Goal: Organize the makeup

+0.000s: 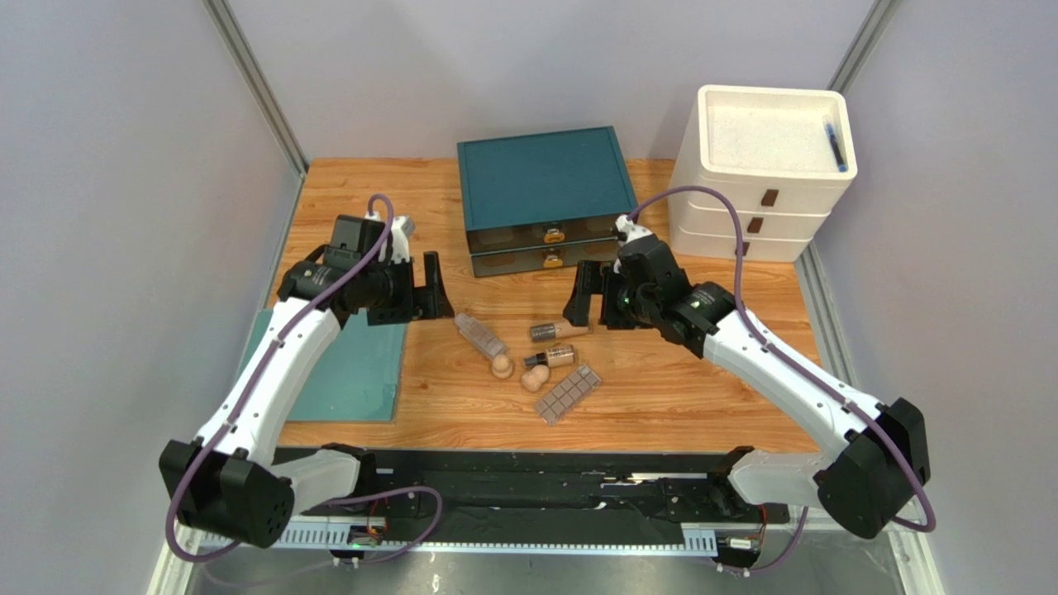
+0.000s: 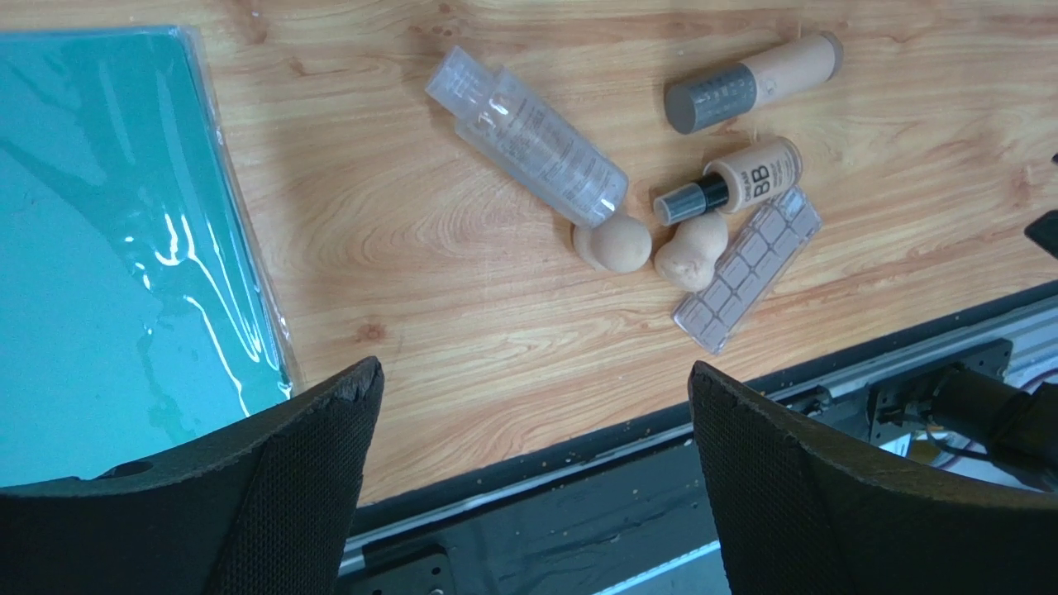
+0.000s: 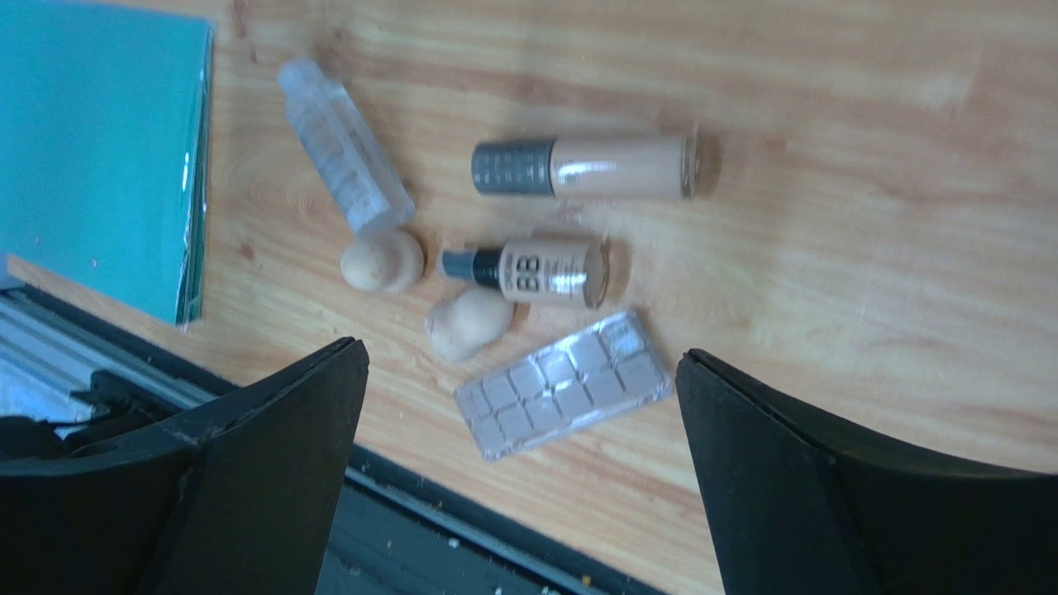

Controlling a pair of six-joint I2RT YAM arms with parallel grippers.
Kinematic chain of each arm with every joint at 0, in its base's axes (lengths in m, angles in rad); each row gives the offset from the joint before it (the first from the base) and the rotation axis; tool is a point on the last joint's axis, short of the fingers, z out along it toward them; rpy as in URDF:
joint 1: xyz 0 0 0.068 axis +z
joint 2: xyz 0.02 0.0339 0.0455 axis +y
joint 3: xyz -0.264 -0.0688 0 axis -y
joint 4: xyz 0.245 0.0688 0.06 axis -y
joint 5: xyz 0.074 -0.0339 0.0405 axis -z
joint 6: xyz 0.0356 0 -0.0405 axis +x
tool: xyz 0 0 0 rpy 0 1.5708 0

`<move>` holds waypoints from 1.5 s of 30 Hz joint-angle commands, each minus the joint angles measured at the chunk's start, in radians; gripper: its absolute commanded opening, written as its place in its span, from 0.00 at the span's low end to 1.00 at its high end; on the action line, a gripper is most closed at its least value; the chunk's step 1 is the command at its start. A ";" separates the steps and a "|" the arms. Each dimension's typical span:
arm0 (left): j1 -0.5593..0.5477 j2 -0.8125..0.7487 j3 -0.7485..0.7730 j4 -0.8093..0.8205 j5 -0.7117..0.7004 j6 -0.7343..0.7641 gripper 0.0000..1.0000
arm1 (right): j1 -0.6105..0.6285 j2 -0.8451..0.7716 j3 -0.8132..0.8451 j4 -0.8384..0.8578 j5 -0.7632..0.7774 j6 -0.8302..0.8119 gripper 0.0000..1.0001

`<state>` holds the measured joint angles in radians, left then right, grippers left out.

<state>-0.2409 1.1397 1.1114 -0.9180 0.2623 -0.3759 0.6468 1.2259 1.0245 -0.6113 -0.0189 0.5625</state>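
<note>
Evidently nothing is sorted yet: on the light wooden counter (image 1: 708,403), the closed teal two-drawer chest (image 1: 543,180) and the white three-drawer plastic organiser (image 1: 745,205) stand in the upper half of the frame, likely as destinations. The left tool (image 1: 435,291) and the right tool (image 1: 581,298) flank the centre cluster, both spread wide and empty. There lie the clear cylindrical bottle (image 1: 478,332), the flat rectangular palette (image 1: 569,393), two capped beige tubes (image 1: 555,330) and two beige egg-shaped sponges (image 1: 502,367).

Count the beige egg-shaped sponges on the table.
2. One sponge lies at the clear bottle's end; the other sponge lies beside it, by the BB tube and the palette. None appears hidden.
</note>
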 commanded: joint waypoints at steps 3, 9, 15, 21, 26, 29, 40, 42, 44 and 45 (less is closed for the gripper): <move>0.002 0.165 0.191 0.033 0.080 0.003 0.88 | -0.003 0.072 0.098 0.275 0.186 -0.142 0.95; 0.002 0.314 0.395 0.085 0.193 -0.023 0.72 | -0.003 0.161 0.103 0.495 0.226 -0.268 0.92; 0.002 0.443 0.567 0.154 0.284 -0.060 0.56 | -0.003 0.267 0.132 0.602 0.208 -0.306 0.93; 0.002 0.619 0.705 0.183 0.390 -0.121 0.20 | 0.002 0.395 0.180 0.713 0.197 -0.326 0.94; 0.003 0.698 0.714 0.312 0.465 -0.250 0.00 | 0.002 0.472 0.244 0.716 0.209 -0.361 0.96; 0.006 0.746 0.722 0.389 0.512 -0.320 0.00 | 0.001 0.510 0.272 0.716 0.227 -0.369 0.96; 0.075 0.856 0.817 0.459 0.552 -0.420 0.00 | -0.006 0.629 0.345 0.702 0.307 -0.392 0.90; 0.081 0.876 0.827 0.456 0.558 -0.423 0.00 | -0.010 0.635 0.350 0.708 0.307 -0.392 0.89; 0.087 0.894 0.841 0.444 0.561 -0.425 0.00 | -0.022 0.647 0.356 0.710 0.289 -0.389 0.86; 0.091 0.904 0.853 0.438 0.563 -0.425 0.00 | -0.029 0.659 0.370 0.699 0.274 -0.379 0.84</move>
<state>-0.1570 2.0125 1.9095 -0.4873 0.7910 -0.7773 0.6441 1.8626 1.3201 0.0463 0.2527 0.1890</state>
